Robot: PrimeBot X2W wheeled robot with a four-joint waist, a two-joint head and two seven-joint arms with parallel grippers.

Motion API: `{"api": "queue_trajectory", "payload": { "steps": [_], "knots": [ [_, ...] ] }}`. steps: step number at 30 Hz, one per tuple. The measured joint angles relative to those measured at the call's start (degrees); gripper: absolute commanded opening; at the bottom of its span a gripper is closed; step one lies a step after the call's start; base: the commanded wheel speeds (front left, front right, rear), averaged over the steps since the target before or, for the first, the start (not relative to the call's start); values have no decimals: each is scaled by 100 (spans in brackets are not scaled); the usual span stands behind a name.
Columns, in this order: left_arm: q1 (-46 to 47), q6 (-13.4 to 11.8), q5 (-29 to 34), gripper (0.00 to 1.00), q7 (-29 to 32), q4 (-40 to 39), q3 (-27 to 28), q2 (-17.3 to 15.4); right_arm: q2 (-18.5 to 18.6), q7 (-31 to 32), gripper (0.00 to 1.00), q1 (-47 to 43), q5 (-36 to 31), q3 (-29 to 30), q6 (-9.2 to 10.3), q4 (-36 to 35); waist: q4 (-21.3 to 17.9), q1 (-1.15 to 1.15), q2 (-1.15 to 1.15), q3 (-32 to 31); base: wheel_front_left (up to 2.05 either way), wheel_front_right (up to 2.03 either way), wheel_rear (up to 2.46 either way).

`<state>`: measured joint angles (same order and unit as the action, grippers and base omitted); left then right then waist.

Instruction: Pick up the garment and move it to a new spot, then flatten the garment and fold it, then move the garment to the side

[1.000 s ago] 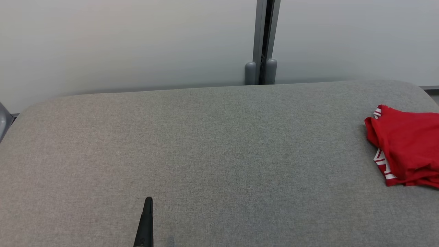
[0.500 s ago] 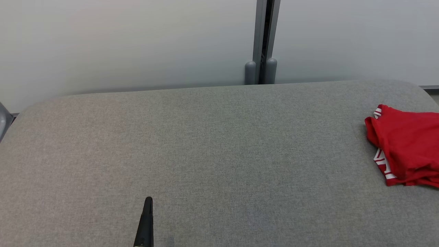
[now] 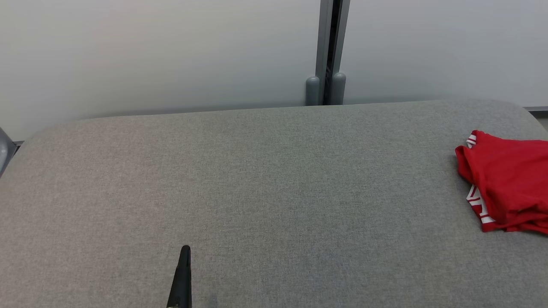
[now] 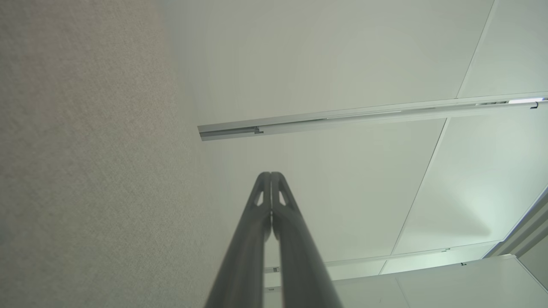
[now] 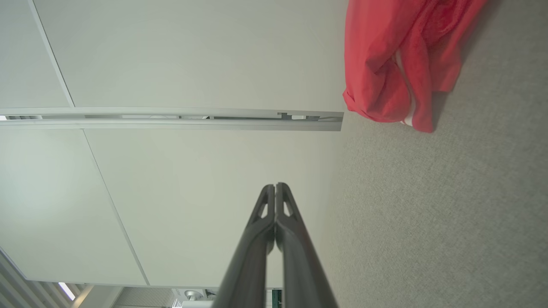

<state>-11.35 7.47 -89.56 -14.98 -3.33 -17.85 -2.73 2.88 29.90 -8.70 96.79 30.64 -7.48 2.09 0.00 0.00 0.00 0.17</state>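
Note:
The garment (image 3: 509,184) is red with white trim, bunched in a loose heap at the far right of the grey cloth-covered table (image 3: 265,179), partly cut off by the head view's right edge. In the right wrist view the garment (image 5: 398,64) lies ahead and to the right of my right gripper (image 5: 275,186), which is shut and empty, well apart from it. My left gripper (image 3: 185,248) shows as dark fingers near the table's front edge, far left of the garment. In its own view the left gripper (image 4: 270,174) is shut with nothing between the fingers.
Pale wall panels stand behind the table, with a grey vertical post (image 3: 327,51) at the back centre. A grey object (image 3: 4,149) peeks in at the left edge. The table's rounded far corners curve down at both sides.

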Motion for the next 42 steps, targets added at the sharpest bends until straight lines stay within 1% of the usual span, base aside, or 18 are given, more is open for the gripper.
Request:
{"api": "queue_trajectory", "payload": {
  "steps": [42],
  "knots": [
    [0,1,0,0,0,-1,3,0,-3,-2,0,13,9,-11,0,3,0,0,0,0,0,0,0]
  ]
}}
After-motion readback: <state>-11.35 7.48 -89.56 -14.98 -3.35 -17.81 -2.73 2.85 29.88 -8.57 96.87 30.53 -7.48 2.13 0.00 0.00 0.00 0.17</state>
